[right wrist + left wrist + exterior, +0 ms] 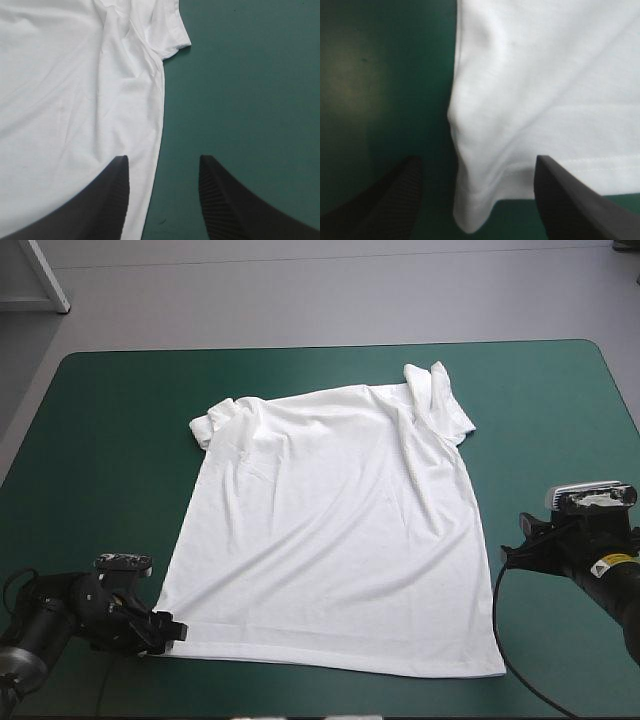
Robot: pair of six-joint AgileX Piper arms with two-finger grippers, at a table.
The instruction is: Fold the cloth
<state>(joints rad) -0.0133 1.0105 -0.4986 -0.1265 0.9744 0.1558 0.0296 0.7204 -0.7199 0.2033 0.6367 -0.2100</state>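
White T-shirt (pixel 330 530) spread flat on teal-green worktop (pixel 100 440). Left claw (pixel 477 162) released, hem corner between its black fingers (pixel 395 200). Right claw (pixel 162 160) released too, held high above the worktop beside shirt's side edge, sleeve (pixel 170 30) ahead.

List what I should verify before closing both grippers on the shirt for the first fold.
1. T-shirt spread out on the table: ok, with shallow wrinkles.
2. Left gripper open: ok.
3. Hem corner between the left gripper's fingers: ok.
4. Right gripper open: ok.
5. Side edge between the right gripper's fingers: not ok, the gripper is still well above the table.
6. Sleeves lying flat: not ok, both are folded over on themselves.
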